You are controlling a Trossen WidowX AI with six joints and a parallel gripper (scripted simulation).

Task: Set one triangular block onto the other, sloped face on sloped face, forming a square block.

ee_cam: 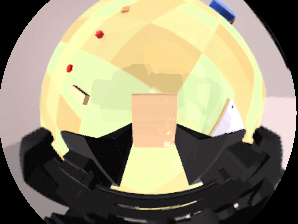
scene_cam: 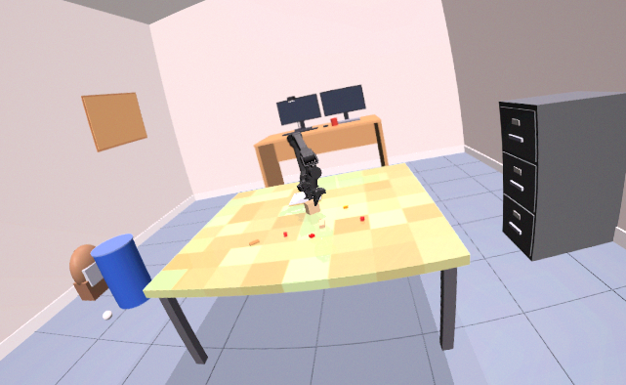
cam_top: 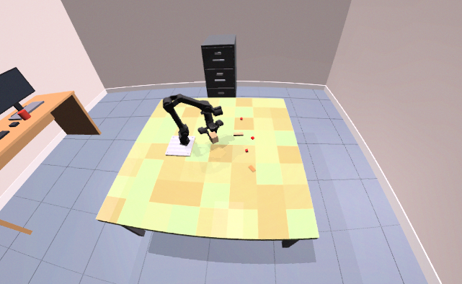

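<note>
My gripper (cam_top: 213, 132) (scene_cam: 313, 200) (ee_cam: 153, 124) is shut on a tan wooden block, with one finger on each side. The held block (cam_top: 214, 138) (scene_cam: 312, 208) (ee_cam: 154, 115) shows a flat face to the wrist camera and seems to hang above the table. Its sloped face cannot be made out. A smaller tan block (cam_top: 238, 134) (scene_cam: 321, 224) (ee_cam: 78, 94) with a dark side lies on the table beyond it, away from the fingers. I cannot tell whether this is the other triangular block, or whether one is hidden under the hand.
Small red pieces (cam_top: 252, 138) (scene_cam: 312, 235) (ee_cam: 99, 34) lie scattered past the tan block. An orange block (cam_top: 252, 168) (scene_cam: 254, 242) (ee_cam: 125, 9) lies farther out. A small orange piece (scene_cam: 346, 207) lies near the arm. The white base plate (cam_top: 171, 149) (ee_cam: 229, 122) is behind the hand.
</note>
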